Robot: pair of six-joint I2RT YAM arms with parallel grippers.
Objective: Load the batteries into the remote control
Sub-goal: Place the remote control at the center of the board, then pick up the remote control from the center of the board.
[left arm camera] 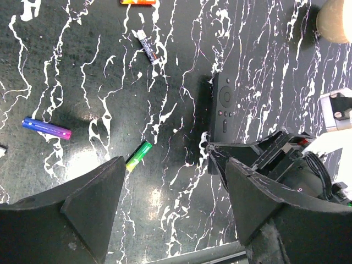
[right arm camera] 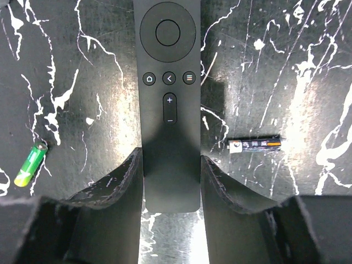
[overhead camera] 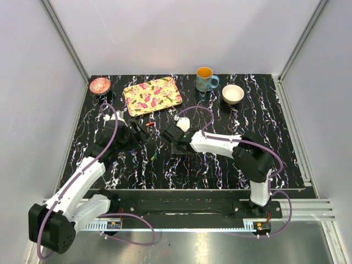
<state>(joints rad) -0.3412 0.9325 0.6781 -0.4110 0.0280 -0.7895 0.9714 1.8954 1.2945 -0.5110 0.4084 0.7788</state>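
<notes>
The remote control (right arm camera: 169, 110) lies buttons-up at the centre of the right-wrist view. Its long axis runs from top to bottom of the frame. Its lower end sits between the fingers of the right gripper (right arm camera: 170, 159), which are pressed against both long edges. A green-yellow battery (right arm camera: 30, 164) lies at lower left and a dark battery (right arm camera: 256, 145) at right of centre. The left gripper (left arm camera: 175, 165), spread wide and empty, hangs just beside the green-yellow battery, so the left arm is judged the nearer one for a pick. The black marbled table (left arm camera: 82, 71) is flat, with room around each battery.
</notes>
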